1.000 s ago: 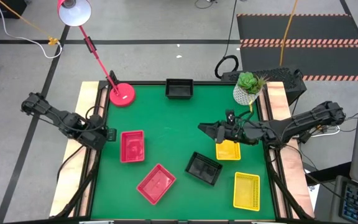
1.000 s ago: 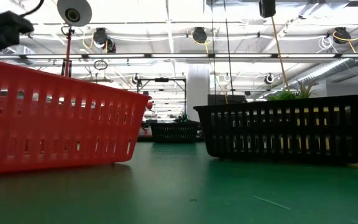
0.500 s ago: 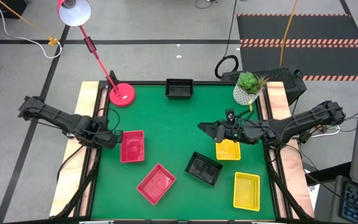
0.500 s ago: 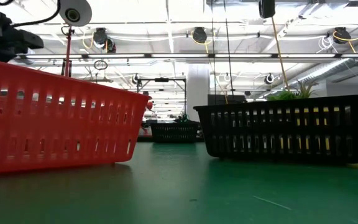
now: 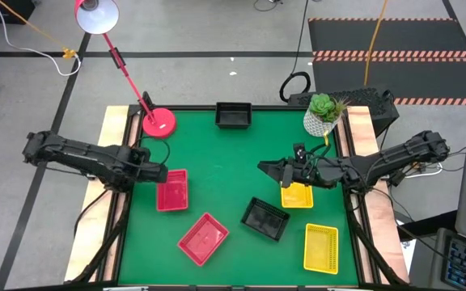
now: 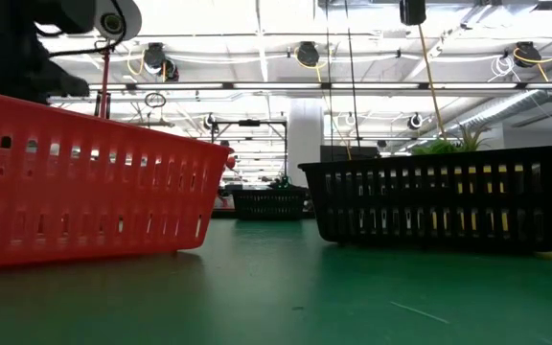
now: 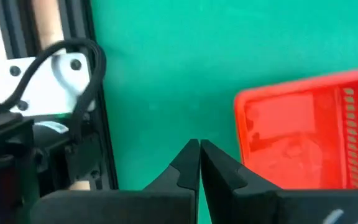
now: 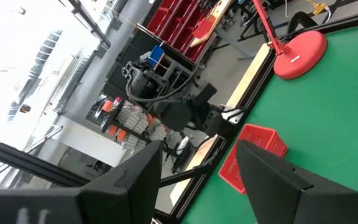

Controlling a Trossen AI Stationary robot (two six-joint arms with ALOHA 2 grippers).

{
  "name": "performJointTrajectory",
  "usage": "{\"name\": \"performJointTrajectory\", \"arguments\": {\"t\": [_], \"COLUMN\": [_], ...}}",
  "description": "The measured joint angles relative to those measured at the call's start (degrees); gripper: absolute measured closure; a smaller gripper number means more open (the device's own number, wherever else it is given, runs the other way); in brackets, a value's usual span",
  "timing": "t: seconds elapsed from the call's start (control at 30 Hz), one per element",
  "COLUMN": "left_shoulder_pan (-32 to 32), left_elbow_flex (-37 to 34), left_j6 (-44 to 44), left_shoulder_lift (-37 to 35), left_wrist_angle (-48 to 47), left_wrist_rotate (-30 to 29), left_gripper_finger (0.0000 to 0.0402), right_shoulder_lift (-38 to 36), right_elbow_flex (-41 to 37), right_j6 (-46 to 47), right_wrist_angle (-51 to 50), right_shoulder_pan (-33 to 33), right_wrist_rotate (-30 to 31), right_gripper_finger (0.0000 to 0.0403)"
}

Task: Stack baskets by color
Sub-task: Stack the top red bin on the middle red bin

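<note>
Two red baskets [image 5: 172, 190] [image 5: 203, 238] rest on the green table at the left and near left. One black basket [image 5: 265, 218] sits near the middle, another [image 5: 233, 115] at the far edge. Two yellow baskets [image 5: 297, 195] [image 5: 320, 247] lie at the right. My left gripper [image 5: 160, 171] [image 7: 199, 149] points down, shut and empty, just off the far left corner of the left red basket [image 7: 309, 134]. My right gripper [image 5: 263, 166] [image 8: 197, 171] is held level above the table beside the far yellow basket, open and empty.
A red lamp base [image 5: 158, 123] stands at the far left corner and a white plant pot [image 5: 320, 121] at the far right. The table's black frame rail [image 7: 101, 124] runs close beside my left gripper. Open green surface lies in the table's middle.
My left gripper has swung from the table's left edge toward the right, sinking a little and turning about its wrist. It now stands at the left red basket's far left corner. Nothing on the table has moved.
</note>
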Motion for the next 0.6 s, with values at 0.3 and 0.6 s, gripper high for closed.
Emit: {"name": "performJointTrajectory", "arguments": {"t": [0.3,0.6], "left_shoulder_pan": [5.96,8.73], "left_elbow_flex": [-1.23,-1.30], "left_j6": [9.30,13.29], "left_shoulder_lift": [4.91,6.48], "left_wrist_angle": [4.93,8.93], "left_wrist_rotate": [0.00,0.16], "left_gripper_finger": [0.0385,0.0385], "right_shoulder_lift": [0.00,0.00], "right_elbow_flex": [0.00,0.00], "right_j6": [-1.05,-1.05], "right_wrist_angle": [-0.28,-0.17], "right_shoulder_pan": [1.94,2.81], "right_wrist_rotate": [0.39,0.52], "right_gripper_finger": [0.0202,0.0202]}}
